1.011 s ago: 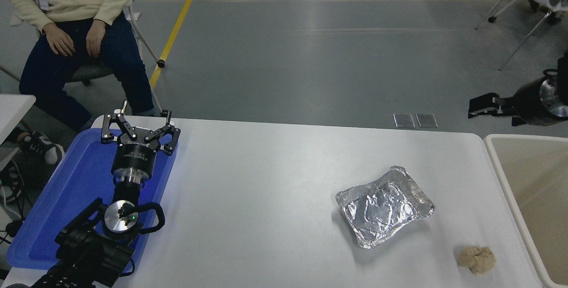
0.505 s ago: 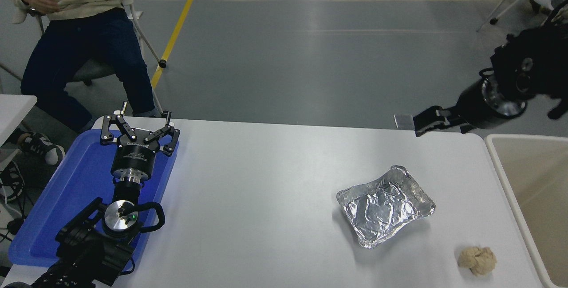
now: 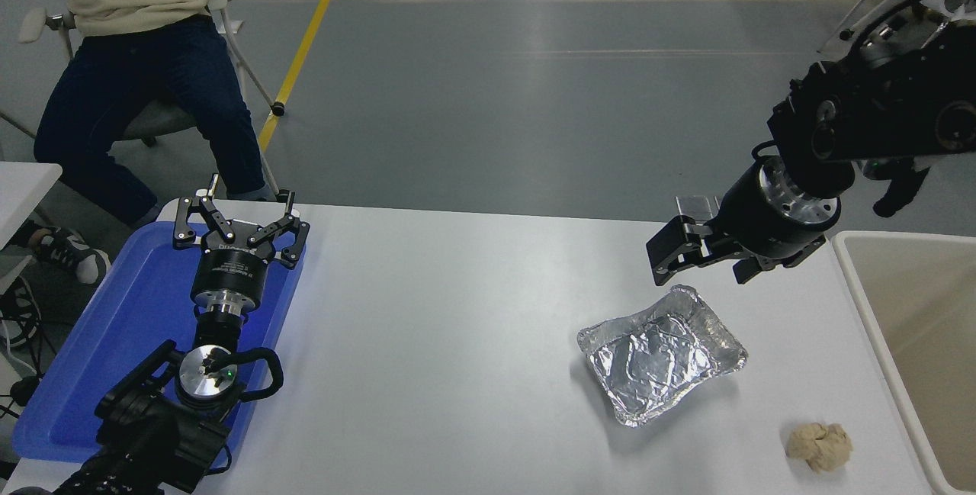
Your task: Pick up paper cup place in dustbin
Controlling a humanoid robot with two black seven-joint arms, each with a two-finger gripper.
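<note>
No paper cup shows anywhere in this view. The dustbin (image 3: 845, 251), a cream-beige bin with a thick pale rim, stands off the table's right end and is cut by the picture's edge. What shows of its inside is bare. My right gripper (image 3: 665, 254) hangs over the table's far right part, just above the far corner of the foil tray and left of the dustbin. It holds nothing that I can see. My left gripper (image 3: 240, 226) is parked over the blue tray at the lower left, open and empty.
A crinkled silver foil tray (image 3: 660, 354) lies right of the table's middle. A crumpled beige paper ball (image 3: 819, 445) lies near the front right corner. A flat blue tray (image 3: 91, 358) is at the left end. A person sits at the far left.
My right arm has swung in from the far right, beyond the dustbin, leftward over the table. The seated person raised both hands out of view. The foil tray and paper ball stay put.
</note>
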